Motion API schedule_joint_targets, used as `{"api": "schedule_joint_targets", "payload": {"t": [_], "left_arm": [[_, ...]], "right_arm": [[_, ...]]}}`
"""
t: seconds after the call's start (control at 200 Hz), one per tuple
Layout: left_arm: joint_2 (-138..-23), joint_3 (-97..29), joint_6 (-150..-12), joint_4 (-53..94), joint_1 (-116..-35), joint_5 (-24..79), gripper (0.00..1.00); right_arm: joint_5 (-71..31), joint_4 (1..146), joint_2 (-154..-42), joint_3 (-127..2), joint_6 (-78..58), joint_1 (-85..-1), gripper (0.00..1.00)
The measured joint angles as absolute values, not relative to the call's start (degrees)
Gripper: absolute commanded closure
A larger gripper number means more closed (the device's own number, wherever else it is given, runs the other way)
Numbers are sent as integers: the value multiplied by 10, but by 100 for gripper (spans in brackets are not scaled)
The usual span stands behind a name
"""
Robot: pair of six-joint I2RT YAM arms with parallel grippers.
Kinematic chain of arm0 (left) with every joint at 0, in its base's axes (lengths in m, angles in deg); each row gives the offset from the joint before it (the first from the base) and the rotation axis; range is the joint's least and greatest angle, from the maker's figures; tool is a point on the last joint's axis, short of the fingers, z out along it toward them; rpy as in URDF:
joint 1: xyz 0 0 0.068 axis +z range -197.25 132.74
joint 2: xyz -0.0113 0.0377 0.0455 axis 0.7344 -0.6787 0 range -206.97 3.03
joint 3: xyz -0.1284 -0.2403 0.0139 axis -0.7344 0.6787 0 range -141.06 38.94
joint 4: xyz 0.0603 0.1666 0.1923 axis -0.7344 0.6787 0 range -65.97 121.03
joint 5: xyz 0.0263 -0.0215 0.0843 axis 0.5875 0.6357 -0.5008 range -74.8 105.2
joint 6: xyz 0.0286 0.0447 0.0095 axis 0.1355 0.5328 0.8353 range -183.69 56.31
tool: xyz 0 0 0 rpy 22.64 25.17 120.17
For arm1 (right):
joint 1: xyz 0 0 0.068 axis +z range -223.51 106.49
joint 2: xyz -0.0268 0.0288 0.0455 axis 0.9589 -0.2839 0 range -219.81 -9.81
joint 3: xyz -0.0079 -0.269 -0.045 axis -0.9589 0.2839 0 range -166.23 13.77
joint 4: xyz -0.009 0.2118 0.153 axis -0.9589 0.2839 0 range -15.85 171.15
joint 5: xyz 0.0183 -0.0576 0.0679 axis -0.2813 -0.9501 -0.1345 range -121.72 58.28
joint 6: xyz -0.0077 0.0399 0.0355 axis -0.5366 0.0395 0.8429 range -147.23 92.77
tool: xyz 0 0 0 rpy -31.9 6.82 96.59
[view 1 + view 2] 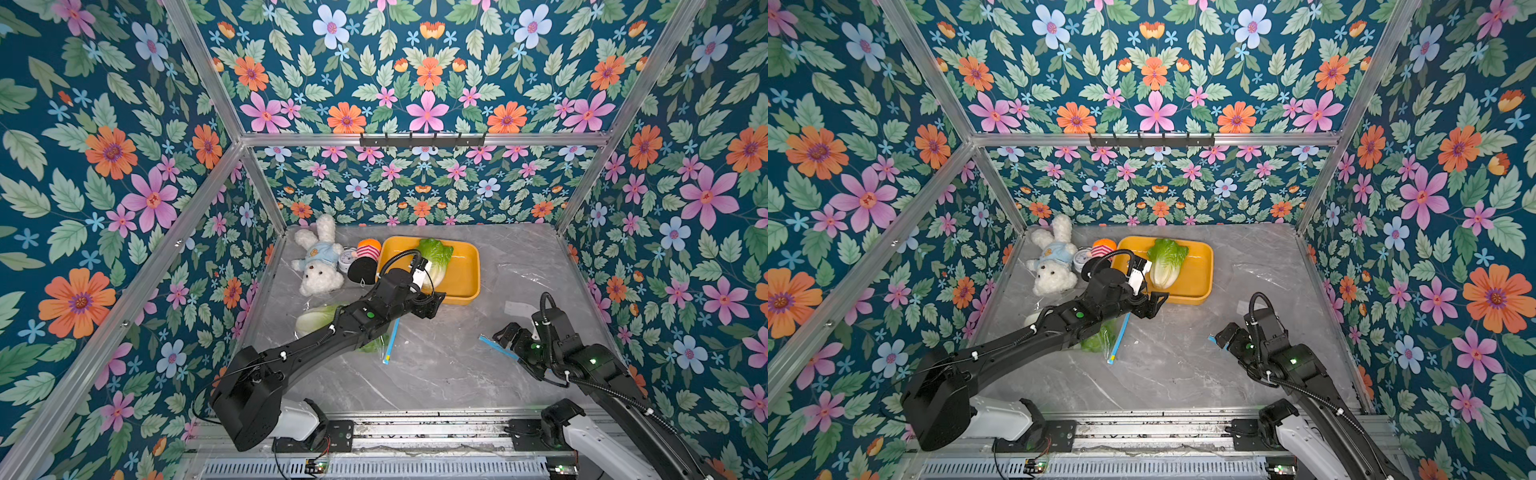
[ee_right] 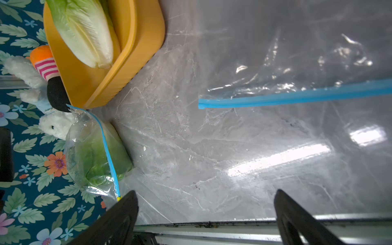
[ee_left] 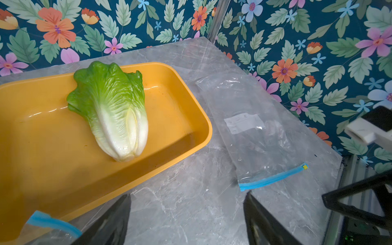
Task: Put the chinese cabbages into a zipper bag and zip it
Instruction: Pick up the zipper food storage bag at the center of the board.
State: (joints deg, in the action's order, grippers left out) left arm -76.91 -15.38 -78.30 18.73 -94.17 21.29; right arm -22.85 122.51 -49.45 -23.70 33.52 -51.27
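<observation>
One chinese cabbage (image 1: pixel 436 257) (image 3: pixel 110 110) lies in the yellow tray (image 1: pixel 469 297) at the back. A clear zipper bag (image 1: pixel 332 322) (image 2: pixel 95 152) holding green and pale cabbage rests at the left under my left arm, its blue zip (image 1: pixel 390 340) facing the middle. A second, flat zipper bag (image 3: pixel 254 131) (image 2: pixel 297 53) lies at the right. My left gripper (image 1: pixel 432 305) (image 3: pixel 187 212) hovers open over bare table by the tray's front wall. My right gripper (image 1: pixel 505 336) (image 2: pixel 204 212) is open beside the flat bag's blue zip (image 1: pixel 496 347), holding nothing.
A white plush bear (image 1: pixel 318 262), a small clock (image 1: pixel 347 259) and an orange, striped and black toy (image 1: pixel 368 257) crowd the back left next to the tray. Floral walls close three sides. A metal rail (image 1: pixel 415 428) runs along the front edge.
</observation>
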Motion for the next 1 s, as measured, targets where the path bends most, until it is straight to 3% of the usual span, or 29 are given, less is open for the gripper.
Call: {"api": "schedule_joint_targets", "payload": {"t": [0.3,0.44,0.72,1.0], "left_arm": [[-749,-111,-770,150,-947,205,7],[-746,-106,-756,148,-947,197,6],[-742,-100,-741,132,-948,180,4],[-746,-101,-738,127,-948,168,2]], "right_arm": [[-224,1225,-468,-166,421,-545,1],[-200,1150,-483,-100,456,-603,1],[-202,1020,-504,-59,493,-638,1],[-220,965,-495,-22,509,-673,10]]}}
